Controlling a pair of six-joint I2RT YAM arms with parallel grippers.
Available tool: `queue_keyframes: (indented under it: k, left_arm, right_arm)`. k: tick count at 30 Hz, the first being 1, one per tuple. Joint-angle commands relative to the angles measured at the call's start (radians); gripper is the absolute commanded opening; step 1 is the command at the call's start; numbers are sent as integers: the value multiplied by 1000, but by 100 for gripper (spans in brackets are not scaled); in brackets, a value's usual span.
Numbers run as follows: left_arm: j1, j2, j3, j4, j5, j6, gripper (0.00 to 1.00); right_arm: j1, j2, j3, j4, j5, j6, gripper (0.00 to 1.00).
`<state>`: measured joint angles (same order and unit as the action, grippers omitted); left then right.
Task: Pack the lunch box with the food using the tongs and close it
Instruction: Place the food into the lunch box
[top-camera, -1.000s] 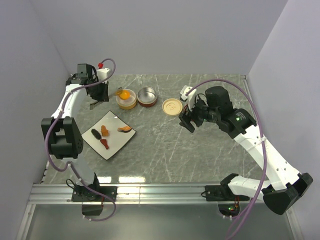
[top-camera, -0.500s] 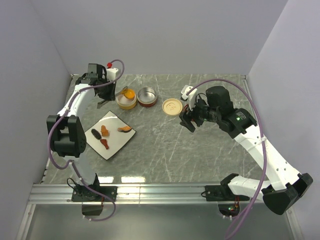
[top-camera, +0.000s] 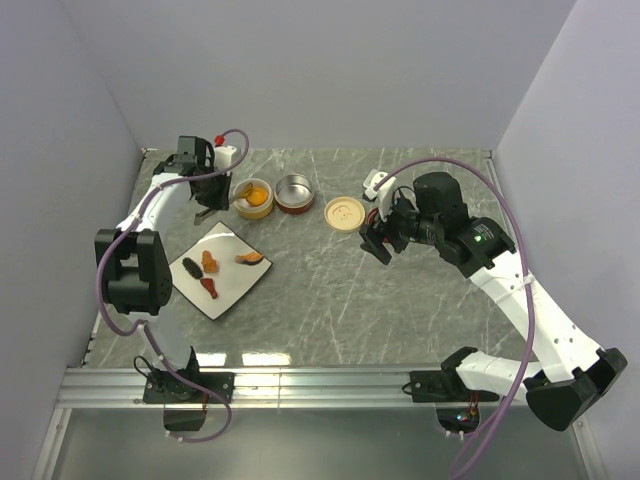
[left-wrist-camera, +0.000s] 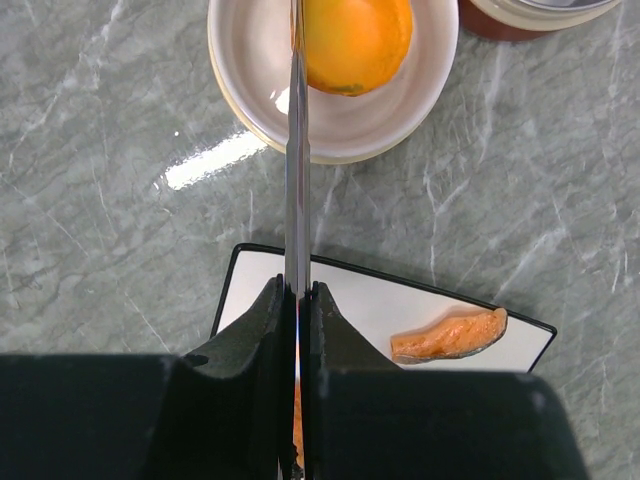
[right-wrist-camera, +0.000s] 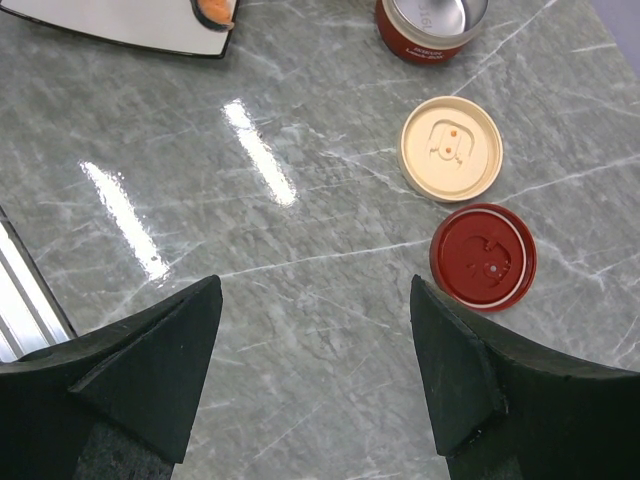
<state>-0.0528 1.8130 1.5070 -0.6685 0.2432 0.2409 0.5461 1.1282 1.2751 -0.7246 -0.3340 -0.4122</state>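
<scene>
Packing step, first piece going in. Clamped tight in the left gripper (left-wrist-camera: 297, 292), the tongs (left-wrist-camera: 297, 150): arms pinched into one thin strip, seen edge-on, tip reaching into the cream tub (left-wrist-camera: 400, 130). Inside that tub, the orange ball (left-wrist-camera: 355, 40), right against the tong tip; cannot tell whether pinched or already let go. Just right of the cream tub, the dark red tub (top-camera: 294, 193), steel inside, nothing visible in it. On the near side of the cream tub, toward the arm bases, the white plate (top-camera: 235, 285), carrying a dark brown oblong (top-camera: 190, 266), two orange-red wedges (top-camera: 209, 262) and a brown-pink slice (top-camera: 250, 259). Further right of the cream tub, past the dark red one, the cream lid (right-wrist-camera: 451, 148), with the red lid (right-wrist-camera: 483, 257) just beside it, both flat on the table (right-wrist-camera: 300, 200). Well right of the cream tub, the right gripper (right-wrist-camera: 315, 300), jaws spread wide, holding nothing.

Judged early: one of five pieces in, both tubs uncovered. Next, likely: free the ball if not yet freed, lift the tongs clear of the rim, swing back to the plate. Calls for spread tips before descending and a light pinch on small bits. Lids last.
</scene>
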Motion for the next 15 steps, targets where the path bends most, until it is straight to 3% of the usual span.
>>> queue_keyframes:
  k: [1, 11, 15]
  left_arm:
    - [-4, -38, -7, -3, 42, -6, 0]
    - [-12, -6, 15, -19, 65, -14, 1]
    - [-13, 0, 22, -31, 53, -11, 13]
  right_arm:
    - [-6, -19, 1, 37, -10, 7, 82]
    - [-6, -24, 1, 31, -7, 4, 82]
    - [-6, -19, 4, 31, -7, 4, 82]
